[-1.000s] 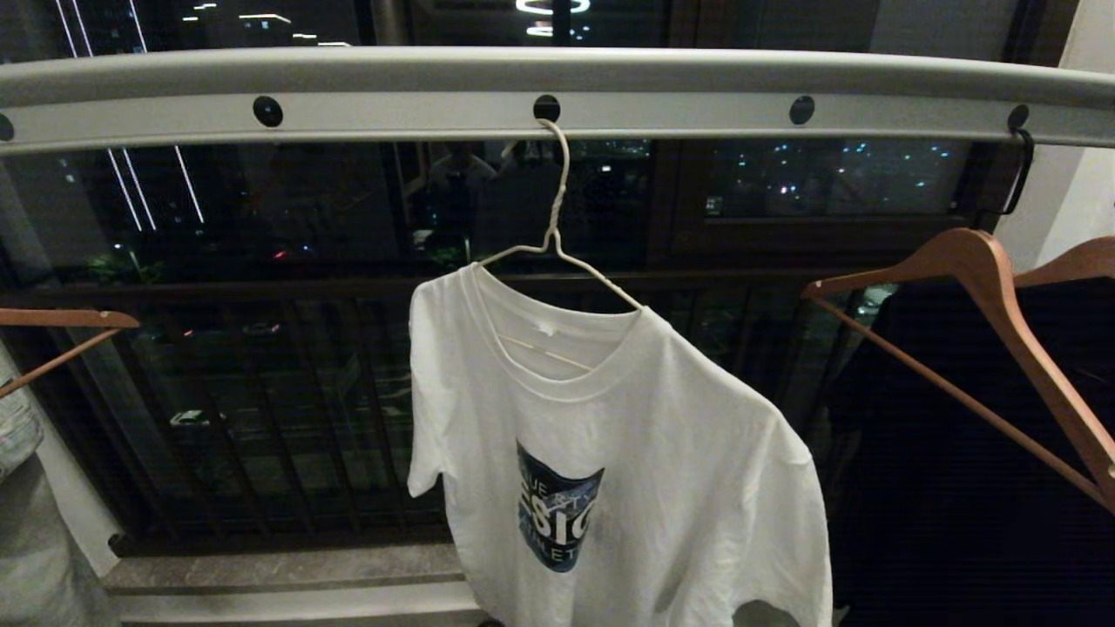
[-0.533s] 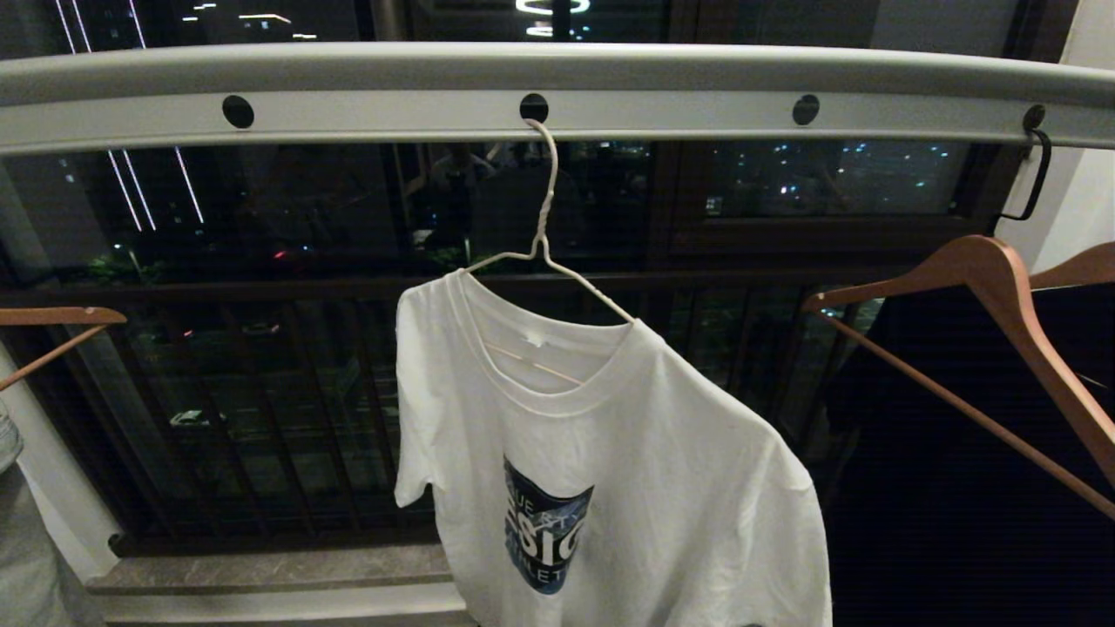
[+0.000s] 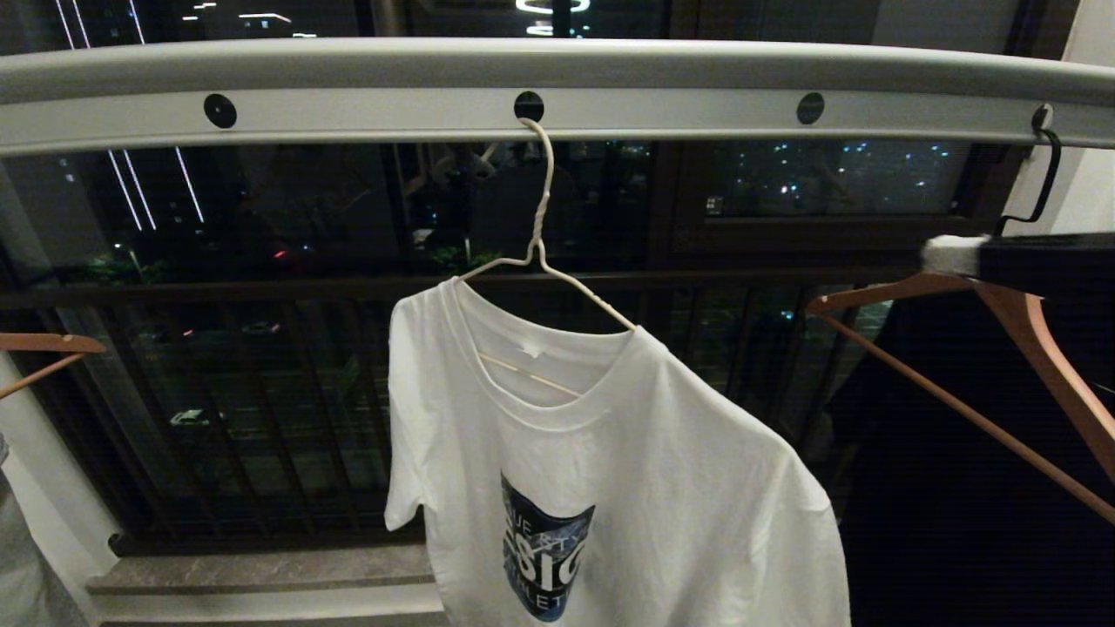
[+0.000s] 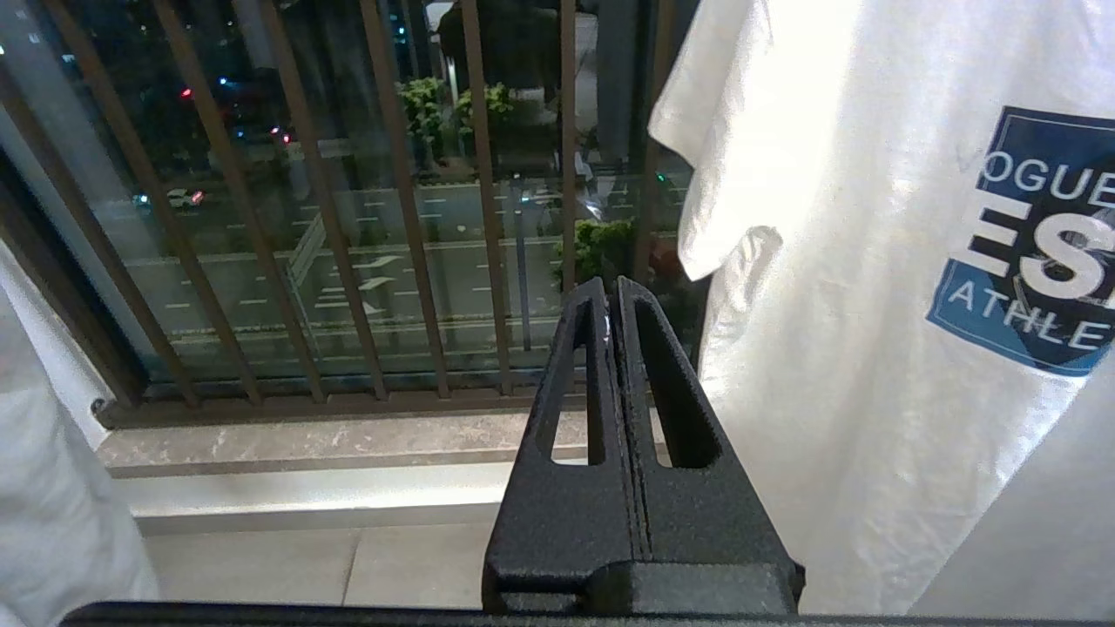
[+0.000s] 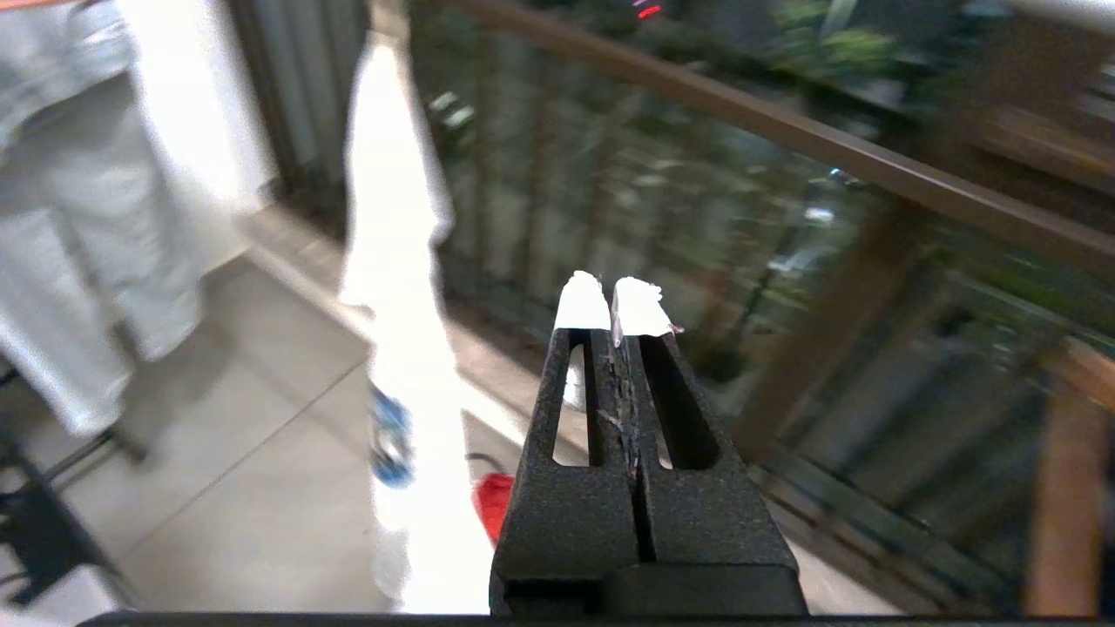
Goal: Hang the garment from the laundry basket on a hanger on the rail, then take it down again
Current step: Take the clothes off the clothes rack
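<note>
The garment, a white T-shirt with a blue chest print, hangs on the white wire hanger. The hanger's hook sits in a hole of the pale grey rail. My right gripper reaches in from the right edge at the hanger's height, well to the right of the shirt. It is shut and empty, its white-tipped fingers together, with the shirt off to one side. My left gripper is shut and empty, low beside the shirt's sleeve. I cannot make out the laundry basket.
A brown wooden hanger carrying a black garment hangs just behind and below my right gripper. Another wooden hanger pokes in at the left. The dark balcony railing and a stone sill lie behind. A red object sits on the floor.
My right gripper has risen into the head view at the right edge, in front of the wooden hanger. The whole view has shifted slightly; the shirt still hangs on the rail.
</note>
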You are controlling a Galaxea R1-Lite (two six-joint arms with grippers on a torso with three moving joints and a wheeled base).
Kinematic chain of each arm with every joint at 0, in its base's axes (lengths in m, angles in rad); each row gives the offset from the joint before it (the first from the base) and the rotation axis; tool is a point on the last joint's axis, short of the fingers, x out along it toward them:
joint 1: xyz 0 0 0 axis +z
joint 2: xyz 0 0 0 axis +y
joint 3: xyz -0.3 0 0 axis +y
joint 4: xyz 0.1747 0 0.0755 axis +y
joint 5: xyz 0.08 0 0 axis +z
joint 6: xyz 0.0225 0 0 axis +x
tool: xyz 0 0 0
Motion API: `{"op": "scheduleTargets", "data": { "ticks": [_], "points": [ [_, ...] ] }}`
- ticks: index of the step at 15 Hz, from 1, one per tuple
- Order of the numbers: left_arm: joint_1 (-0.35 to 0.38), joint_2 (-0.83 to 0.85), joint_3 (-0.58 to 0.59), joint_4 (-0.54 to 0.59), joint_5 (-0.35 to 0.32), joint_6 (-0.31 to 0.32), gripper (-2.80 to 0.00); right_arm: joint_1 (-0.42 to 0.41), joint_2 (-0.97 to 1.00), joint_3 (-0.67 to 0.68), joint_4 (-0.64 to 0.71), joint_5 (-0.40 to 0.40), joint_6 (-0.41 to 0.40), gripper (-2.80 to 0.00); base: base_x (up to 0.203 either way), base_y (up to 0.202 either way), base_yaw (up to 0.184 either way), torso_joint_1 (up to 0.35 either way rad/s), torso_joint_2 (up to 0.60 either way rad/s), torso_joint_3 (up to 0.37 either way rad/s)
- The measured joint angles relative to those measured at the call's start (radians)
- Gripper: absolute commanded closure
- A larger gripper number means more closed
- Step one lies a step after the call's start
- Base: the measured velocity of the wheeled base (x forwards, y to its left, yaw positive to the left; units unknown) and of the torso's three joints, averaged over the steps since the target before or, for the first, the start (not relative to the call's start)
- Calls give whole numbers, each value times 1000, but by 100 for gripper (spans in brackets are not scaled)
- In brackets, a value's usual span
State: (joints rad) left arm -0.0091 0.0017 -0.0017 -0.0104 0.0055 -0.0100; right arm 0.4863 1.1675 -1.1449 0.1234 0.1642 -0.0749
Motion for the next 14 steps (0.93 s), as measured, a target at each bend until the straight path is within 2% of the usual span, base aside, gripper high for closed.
{"op": "scheduleTargets", "data": {
  "ticks": [1,3,5,9,14],
  "points": [
    [0,0,0,0,0,0,0,73,68,-60,-1,-46,1,-280,0,0,0,0,0,0],
    [0,0,0,0,0,0,0,172,191,-154,-7,-100,5,-280,0,0,0,0,0,0],
    [0,0,0,0,0,0,0,223,290,-210,-55,-110,14,-280,0,0,0,0,0,0],
    [0,0,0,0,0,0,0,253,460,-264,-252,-114,13,-280,0,0,0,0,0,0],
    [0,0,0,0,0,0,0,258,627,-399,-287,-114,15,-280,0,0,0,0,0,0]
  ]
}}
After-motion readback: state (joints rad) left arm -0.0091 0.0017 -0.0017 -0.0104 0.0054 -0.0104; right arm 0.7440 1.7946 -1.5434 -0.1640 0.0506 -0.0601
